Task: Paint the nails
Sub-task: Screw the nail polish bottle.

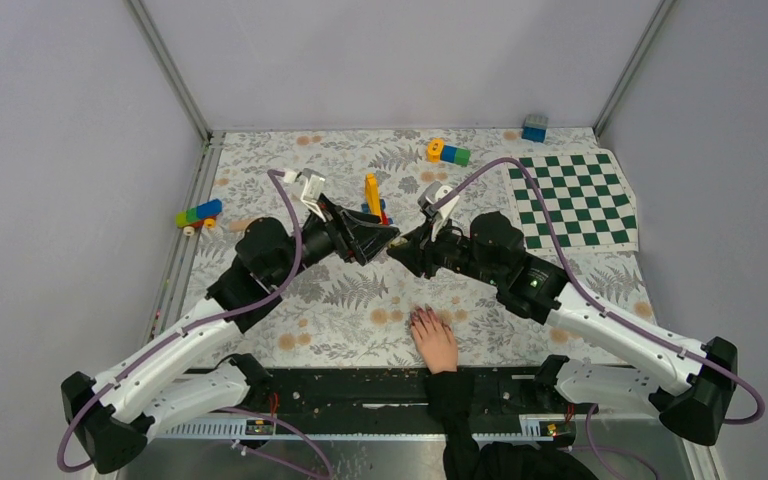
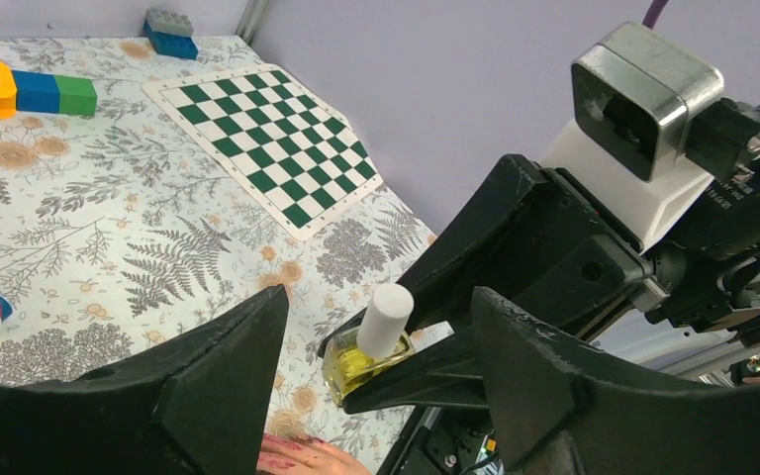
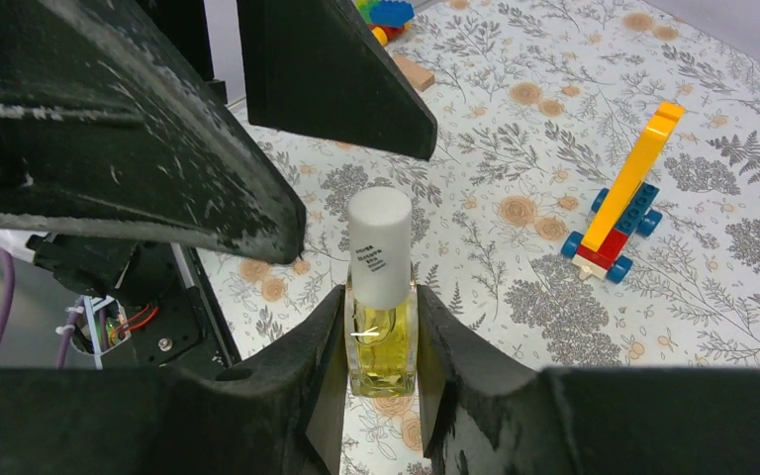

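Right gripper (image 3: 381,309) was clenched on a small bottle (image 3: 382,346) of yellowish polish, holding it upright above the table (image 1: 350,300). Left gripper (image 2: 381,297) stood with its jaws apart on either side of the bottle's white cap (image 2: 386,319), not touching it as far as I could tell. Below the bottle and a little toward the arm bases, a person's hand (image 1: 434,342) lay flat, its dark red nails (image 1: 423,317) pointing toward the bottle. To my eye the step in hand was uncapping. Next, the left jaws would need to pinch the cap squarely and twist while the right held the bottle from turning, then draw the cap out without spilling.
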Controlling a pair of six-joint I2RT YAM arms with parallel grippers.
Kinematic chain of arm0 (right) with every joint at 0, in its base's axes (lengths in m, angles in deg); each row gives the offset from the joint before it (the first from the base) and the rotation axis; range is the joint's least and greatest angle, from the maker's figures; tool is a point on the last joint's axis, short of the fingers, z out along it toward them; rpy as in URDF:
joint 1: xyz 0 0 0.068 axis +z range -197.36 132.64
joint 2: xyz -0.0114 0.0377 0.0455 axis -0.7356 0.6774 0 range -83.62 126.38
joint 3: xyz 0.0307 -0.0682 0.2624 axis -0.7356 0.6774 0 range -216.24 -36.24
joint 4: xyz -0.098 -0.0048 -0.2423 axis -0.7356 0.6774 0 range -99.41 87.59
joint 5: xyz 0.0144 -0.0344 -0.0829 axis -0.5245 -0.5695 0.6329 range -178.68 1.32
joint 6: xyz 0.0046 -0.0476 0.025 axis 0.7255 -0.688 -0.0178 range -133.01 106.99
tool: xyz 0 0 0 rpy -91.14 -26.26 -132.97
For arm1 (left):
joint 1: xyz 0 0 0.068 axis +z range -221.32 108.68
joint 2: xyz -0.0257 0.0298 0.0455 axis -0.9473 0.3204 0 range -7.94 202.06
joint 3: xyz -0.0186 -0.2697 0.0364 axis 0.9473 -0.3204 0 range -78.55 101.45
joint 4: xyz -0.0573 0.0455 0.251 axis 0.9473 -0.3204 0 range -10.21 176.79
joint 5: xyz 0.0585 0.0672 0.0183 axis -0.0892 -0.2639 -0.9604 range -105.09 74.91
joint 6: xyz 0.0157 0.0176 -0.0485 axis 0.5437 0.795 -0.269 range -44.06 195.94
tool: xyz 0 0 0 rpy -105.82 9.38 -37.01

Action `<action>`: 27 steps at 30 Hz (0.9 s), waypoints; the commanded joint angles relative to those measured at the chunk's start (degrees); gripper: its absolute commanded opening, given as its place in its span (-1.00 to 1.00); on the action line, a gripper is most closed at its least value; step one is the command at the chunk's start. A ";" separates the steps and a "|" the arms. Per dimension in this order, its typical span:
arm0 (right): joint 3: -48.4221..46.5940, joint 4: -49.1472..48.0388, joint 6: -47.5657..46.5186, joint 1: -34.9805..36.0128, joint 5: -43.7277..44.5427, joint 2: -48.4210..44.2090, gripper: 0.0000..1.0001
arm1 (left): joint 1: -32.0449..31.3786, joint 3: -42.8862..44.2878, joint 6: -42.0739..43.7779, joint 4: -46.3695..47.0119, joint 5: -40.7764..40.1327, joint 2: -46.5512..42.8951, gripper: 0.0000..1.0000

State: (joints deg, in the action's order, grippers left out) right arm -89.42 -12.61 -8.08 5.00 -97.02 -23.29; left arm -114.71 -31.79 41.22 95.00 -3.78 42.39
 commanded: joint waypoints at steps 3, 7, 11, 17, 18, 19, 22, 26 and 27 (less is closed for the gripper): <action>-2.43 -0.79 -1.58 0.82 2.39 0.48 -1.00 | -1.39 3.31 0.31 1.21 -1.28 2.11 0.33; -2.56 -0.67 -1.68 0.90 2.40 0.57 -1.00 | -1.99 4.29 1.20 0.09 -1.32 3.38 0.22; -2.80 -0.34 -1.72 0.99 2.45 0.66 -1.00 | -2.45 4.54 1.67 -0.01 -1.28 4.02 0.12; -3.05 -0.31 -1.80 1.06 2.32 0.75 -1.00 | -3.29 4.78 2.45 -0.55 -1.85 5.01 -0.15; -3.16 -0.31 -1.77 1.08 2.26 0.75 -1.00 | -3.41 4.75 2.55 -0.58 -1.98 5.16 -0.19; -3.16 -0.32 -1.88 1.06 2.29 0.75 -1.00 | -3.56 4.74 2.67 -0.70 -2.09 5.21 -0.24; -3.25 -0.29 -1.83 1.08 2.27 0.75 -1.00 | -3.85 4.66 2.98 -0.78 -2.37 5.31 -0.49; -2.60 -0.89 -1.95 1.09 1.92 0.16 -1.00 | -4.06 4.43 3.08 -0.80 -1.82 5.31 -0.84; -2.53 -0.92 -1.92 1.06 1.52 -0.12 -1.00 | -4.05 4.35 3.19 -0.74 -1.54 5.28 -0.95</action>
State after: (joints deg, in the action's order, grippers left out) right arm -89.75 -11.23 -8.91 5.26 -95.21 -22.50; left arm -118.23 -29.67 44.46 92.42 -5.51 47.85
